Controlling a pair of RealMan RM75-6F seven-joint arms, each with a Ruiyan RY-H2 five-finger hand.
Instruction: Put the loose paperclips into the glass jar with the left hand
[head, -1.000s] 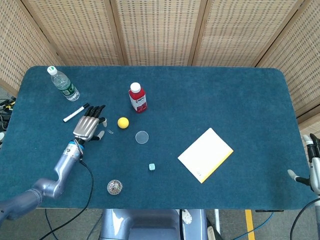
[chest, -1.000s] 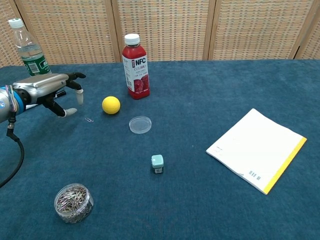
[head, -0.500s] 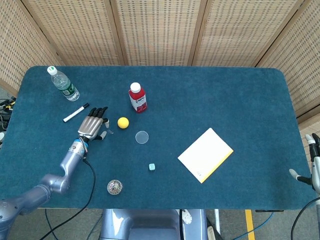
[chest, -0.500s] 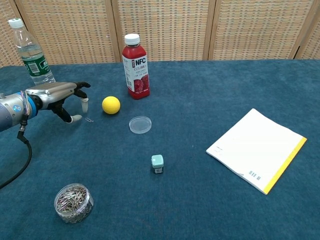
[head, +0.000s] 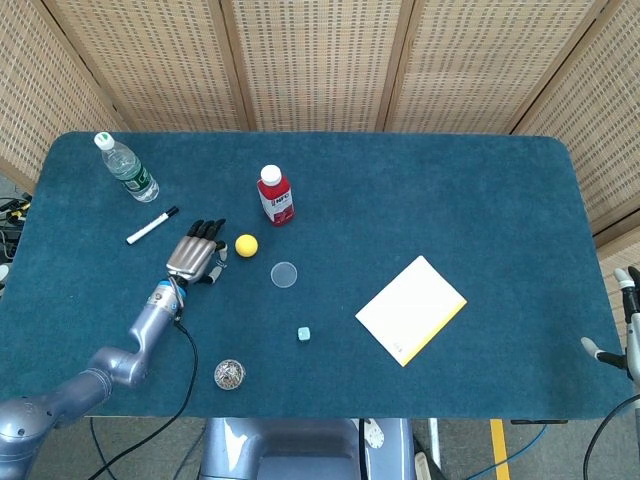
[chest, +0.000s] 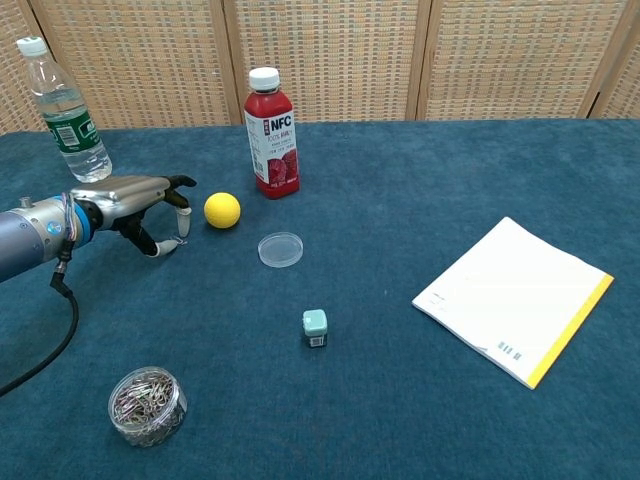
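Toward the tabletop's left edge, the left hand (chest: 140, 200) hovers with thumb and fingers narrowly apart, empty, over the paperclip (chest: 178, 240), and should pinch it squarely before travelling to the jar (chest: 147, 405) near the front edge.

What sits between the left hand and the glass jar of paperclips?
Nothing: in the chest view, only bare blue cloth and the arm's black cable lie between the left hand and the glass jar.
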